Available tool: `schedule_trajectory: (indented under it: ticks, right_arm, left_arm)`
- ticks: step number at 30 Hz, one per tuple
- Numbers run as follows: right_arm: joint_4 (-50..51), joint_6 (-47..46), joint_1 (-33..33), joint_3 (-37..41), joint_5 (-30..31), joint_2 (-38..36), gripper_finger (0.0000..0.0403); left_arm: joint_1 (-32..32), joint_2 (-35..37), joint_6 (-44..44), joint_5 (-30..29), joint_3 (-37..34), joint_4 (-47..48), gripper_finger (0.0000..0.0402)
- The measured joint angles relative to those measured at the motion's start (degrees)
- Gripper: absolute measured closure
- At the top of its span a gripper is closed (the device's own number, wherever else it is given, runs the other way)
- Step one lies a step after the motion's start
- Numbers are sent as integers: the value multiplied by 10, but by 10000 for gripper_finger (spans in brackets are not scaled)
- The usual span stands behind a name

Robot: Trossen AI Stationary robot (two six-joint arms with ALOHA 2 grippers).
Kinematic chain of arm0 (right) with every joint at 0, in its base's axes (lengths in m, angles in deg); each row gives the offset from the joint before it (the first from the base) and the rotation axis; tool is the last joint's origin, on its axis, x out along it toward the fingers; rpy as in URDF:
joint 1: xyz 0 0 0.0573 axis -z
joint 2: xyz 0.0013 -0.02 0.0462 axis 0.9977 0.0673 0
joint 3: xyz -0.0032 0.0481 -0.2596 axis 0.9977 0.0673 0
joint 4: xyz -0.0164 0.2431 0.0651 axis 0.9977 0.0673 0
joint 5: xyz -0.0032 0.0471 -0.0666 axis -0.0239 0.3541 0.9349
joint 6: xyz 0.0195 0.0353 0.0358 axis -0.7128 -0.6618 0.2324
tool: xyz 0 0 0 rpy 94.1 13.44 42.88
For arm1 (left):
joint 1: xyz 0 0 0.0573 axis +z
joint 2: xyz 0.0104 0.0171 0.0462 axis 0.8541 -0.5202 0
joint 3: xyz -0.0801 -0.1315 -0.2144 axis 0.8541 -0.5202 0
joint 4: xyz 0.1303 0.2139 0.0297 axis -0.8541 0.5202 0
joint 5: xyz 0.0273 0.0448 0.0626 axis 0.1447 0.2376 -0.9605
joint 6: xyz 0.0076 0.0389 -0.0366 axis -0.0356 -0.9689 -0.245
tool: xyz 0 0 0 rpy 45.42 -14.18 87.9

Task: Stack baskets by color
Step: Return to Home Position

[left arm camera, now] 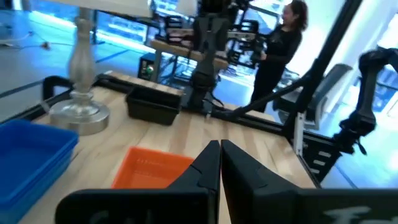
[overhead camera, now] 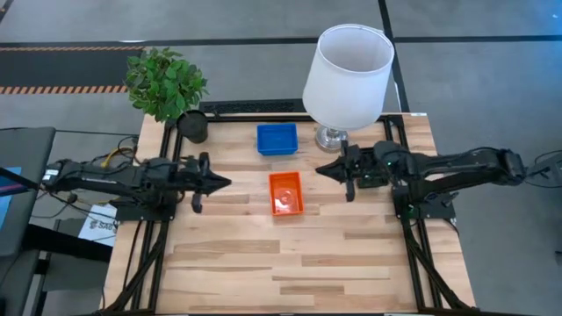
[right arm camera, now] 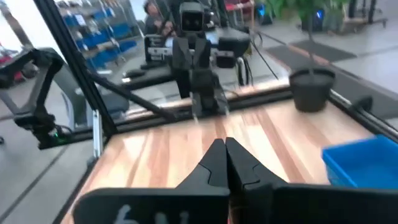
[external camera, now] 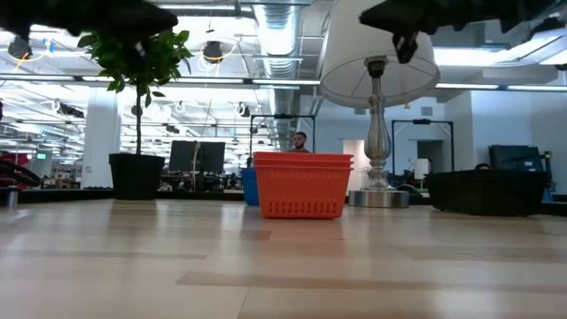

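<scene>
A stack of red-orange baskets rests on its base at mid-table, also seen in the low view. A stack of blue baskets sits just beyond it, toward the far edge. Black baskets stand near the table's right edge, hidden under the right arm in the high view. My left gripper is shut and points level at the orange stack from the table's left, well clear of it. My right gripper is shut too, level, to the right of the orange stack, with nothing in it.
A white-shaded lamp stands at the far right and a black plant pot at the far left. The near half of the wooden table is bare. A person stands beyond the table's right side.
</scene>
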Motion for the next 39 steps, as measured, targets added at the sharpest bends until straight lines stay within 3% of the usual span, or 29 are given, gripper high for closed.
schedule_trajectory:
  ticks: [3, 8, 13, 23, 32, 36, 39]
  right_arm:
    - [22, 2, 6, 5, 2, -22, 403]
    - [-40, -22, 6, 83, 16, -45, 403]
    - [-124, -63, 17, 170, 24, -90, 403]
    - [-165, -88, 60, 280, 48, -202, 403]
    - [-152, -116, 110, 349, 29, -284, 403]
    - [-108, -117, 106, 348, 15, -314, 403]
    - [-20, -108, 89, 340, 32, -337, 403]
  left_arm:
    - [0, 55, 15, -19, -40, 2, 401]
    - [0, 131, 44, -31, -103, 2, 401]
    - [0, 194, 51, -24, -132, -7, 402]
    - [0, 309, 55, -20, -191, 8, 402]
    - [0, 307, 64, -33, -192, 19, 401]
    - [0, 307, 79, -34, -192, 23, 401]
    - [0, 307, 84, -34, -192, 27, 401]
